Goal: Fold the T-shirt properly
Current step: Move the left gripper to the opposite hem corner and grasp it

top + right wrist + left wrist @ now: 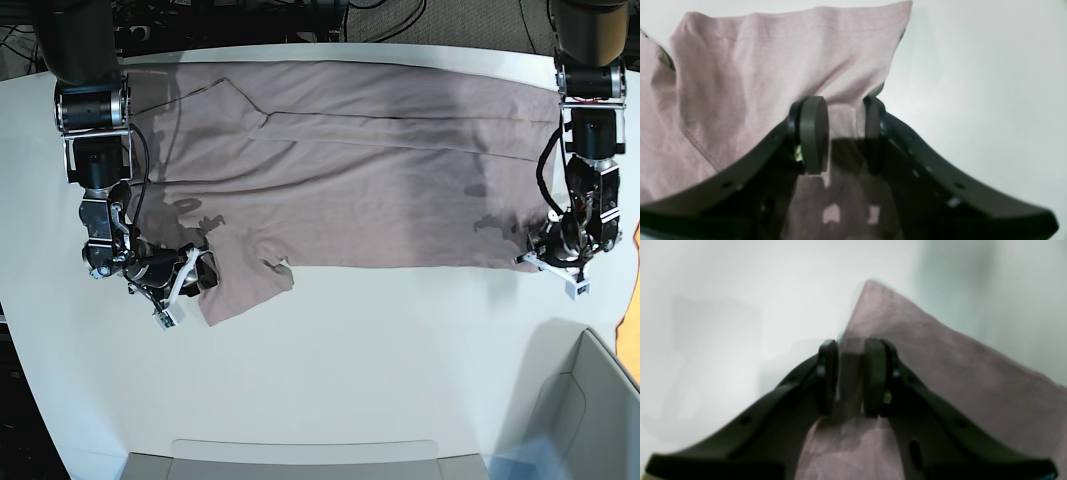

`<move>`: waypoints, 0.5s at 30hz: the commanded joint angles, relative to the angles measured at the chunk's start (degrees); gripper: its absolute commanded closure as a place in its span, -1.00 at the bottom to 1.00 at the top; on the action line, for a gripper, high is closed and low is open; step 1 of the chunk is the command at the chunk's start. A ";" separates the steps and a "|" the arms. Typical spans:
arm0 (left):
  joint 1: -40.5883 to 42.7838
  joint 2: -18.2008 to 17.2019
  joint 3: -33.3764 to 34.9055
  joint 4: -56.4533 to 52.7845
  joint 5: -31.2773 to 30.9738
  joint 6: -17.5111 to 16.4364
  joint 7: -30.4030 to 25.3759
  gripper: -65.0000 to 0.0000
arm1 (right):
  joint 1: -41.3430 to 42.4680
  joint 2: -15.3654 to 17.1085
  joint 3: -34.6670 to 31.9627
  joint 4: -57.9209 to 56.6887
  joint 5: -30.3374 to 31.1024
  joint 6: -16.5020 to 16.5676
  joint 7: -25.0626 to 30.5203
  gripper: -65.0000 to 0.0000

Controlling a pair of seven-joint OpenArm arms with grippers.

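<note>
While the mauve T-shirt (350, 190) lies spread lengthwise across the upper half of the white table (380, 370) in the base view, both arms are at its near edge, not yet holding it. At the left of that frame the right gripper (190, 272) sits at the sleeve end, where a flap of cloth sticks out toward the bottom of the picture. Its wrist view shows cloth bunched between the two pads (813, 133), but it is not yet clamped on the T-shirt (773, 60). At the right of the base frame the left gripper (552, 255) is at the hem corner. Its own blurred view shows a strip of T-shirt (940, 373) in the gap between the part-open fingers, so it too is not yet gripping fabric.

By my reading, the step in hand is the start of a lengthwise fold, with the near edge about to be taken at both ends. Next, both arms should probably close on the cloth, lift together and carry that edge toward the far edge at the top of the frame, keeping the cloth taut between them. Uneven travel would skew the crease, and the loose sleeve flap may need tucking.
</note>
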 commanded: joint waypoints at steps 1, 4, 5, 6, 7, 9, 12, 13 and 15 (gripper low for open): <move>-0.90 -0.81 0.21 0.62 -0.34 -0.11 0.13 0.52 | 0.65 0.50 -0.02 0.10 -1.70 0.07 -2.37 0.37; -0.90 -0.81 -0.50 0.62 -0.43 -0.20 0.13 0.52 | 0.65 0.41 -0.02 0.10 -1.70 0.07 -2.37 0.37; -0.90 -0.81 -0.50 0.62 -0.43 -0.28 0.13 0.52 | 0.65 0.41 -0.02 0.10 -1.70 0.07 -2.37 0.37; -0.90 -0.72 -0.32 0.62 -0.43 -0.28 0.13 0.52 | 0.65 0.32 -0.02 0.10 -1.70 0.07 -2.37 0.37; -0.90 -0.64 0.12 0.62 -0.43 -0.28 0.13 0.52 | 0.65 0.23 -0.02 0.10 -1.70 0.07 -2.37 0.37; -0.90 0.24 1.70 0.35 -0.43 -0.28 0.13 0.52 | 0.65 0.14 -0.02 0.10 -1.70 0.07 -2.37 0.37; -0.90 1.12 3.90 0.27 -0.34 -0.37 0.13 0.60 | 0.65 -0.65 -0.02 0.10 -1.70 0.16 -2.37 0.47; -0.72 1.21 4.51 0.27 -0.34 -0.37 0.13 0.70 | 0.65 -0.91 -0.02 0.10 -1.70 0.16 -2.37 0.54; 0.95 1.21 4.51 0.53 -0.25 -0.37 -0.40 1.00 | 0.65 -1.00 -0.02 0.10 -1.70 0.16 -2.37 0.82</move>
